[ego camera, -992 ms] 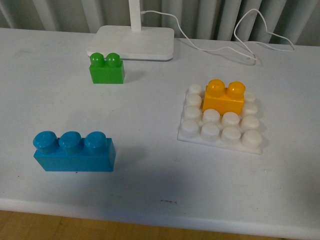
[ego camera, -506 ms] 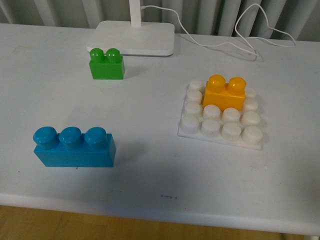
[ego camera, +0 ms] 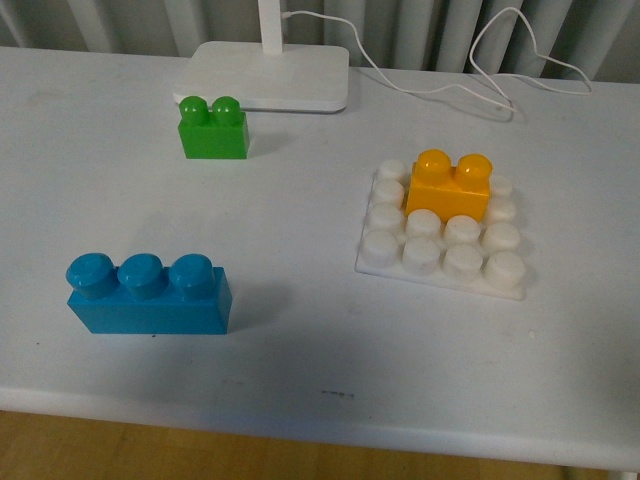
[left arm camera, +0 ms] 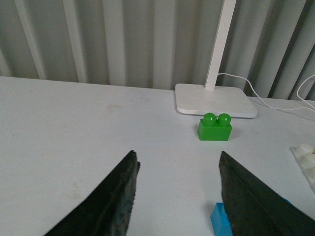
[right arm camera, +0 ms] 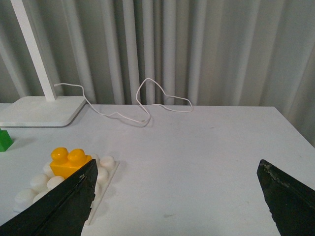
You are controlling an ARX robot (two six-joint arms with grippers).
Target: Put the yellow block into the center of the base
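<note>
The yellow block (ego camera: 450, 184) stands upright on the white studded base (ego camera: 441, 262), pressed onto its middle studs in the second row from the back. It also shows in the right wrist view (right arm camera: 69, 162) on the base (right arm camera: 106, 183). Neither arm shows in the front view. My left gripper (left arm camera: 177, 169) is open and empty above bare table, with the green brick (left arm camera: 214, 127) ahead. My right gripper (right arm camera: 177, 184) is open and empty, its jaws wide apart, to the right of the base.
The green two-stud brick (ego camera: 213, 129) stands at the back left before the white lamp foot (ego camera: 268, 74). The blue three-stud brick (ego camera: 148, 295) lies at the front left. A white cable (ego camera: 470, 70) trails along the back edge. The table's front edge is close.
The front view shifted slightly a second ago and has since stayed still. The bricks and base keep their places on the table.
</note>
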